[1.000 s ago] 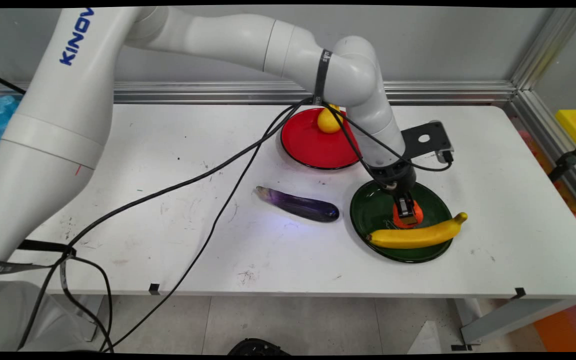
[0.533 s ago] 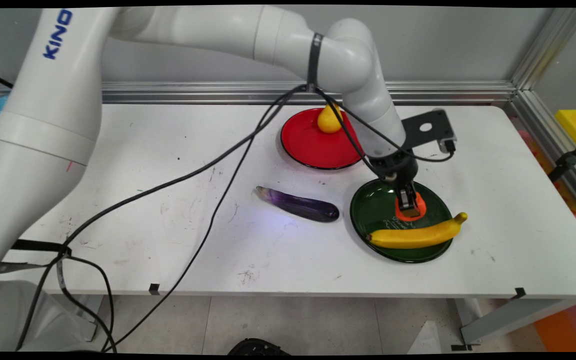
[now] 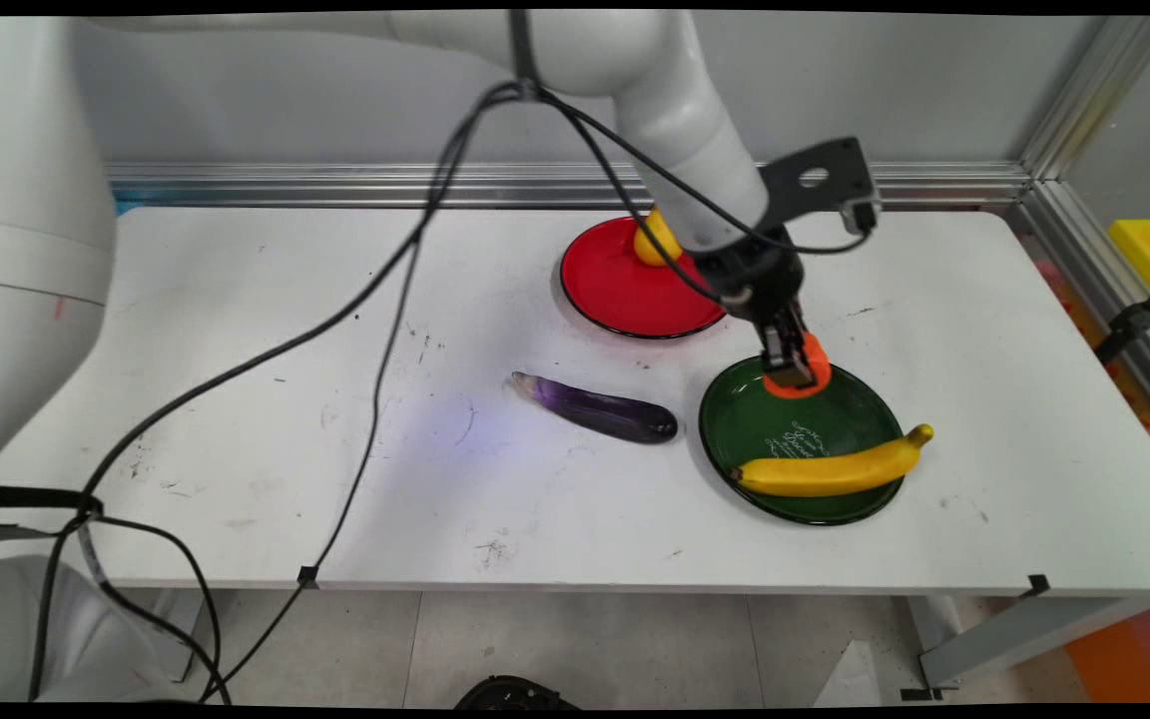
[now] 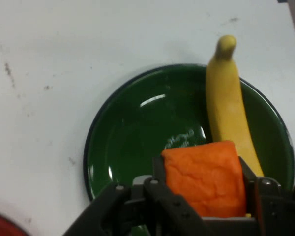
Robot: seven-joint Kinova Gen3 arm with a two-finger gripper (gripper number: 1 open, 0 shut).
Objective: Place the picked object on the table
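Observation:
My gripper (image 3: pixel 791 371) is shut on an orange chunky piece (image 3: pixel 805 371), held in the air above the far rim of the green plate (image 3: pixel 765 434). In the hand view the orange piece (image 4: pixel 204 179) sits between the gripper (image 4: pixel 204 196) fingers, with the green plate (image 4: pixel 132 142) below. A yellow banana (image 3: pixel 830 467) lies across the plate's near side, its tip over the right rim; in the hand view the banana (image 4: pixel 228 105) runs along the plate's right side.
A red plate (image 3: pixel 615 290) with a yellow fruit (image 3: pixel 653 243) on its far edge stands behind the green plate. A purple eggplant (image 3: pixel 595 407) lies on the table left of the green plate. Black cables hang from the arm over the table's left half.
The gripper has risen from the green plate with the orange piece in it and moved slightly back and left. The banana, eggplant and plates have stayed put.

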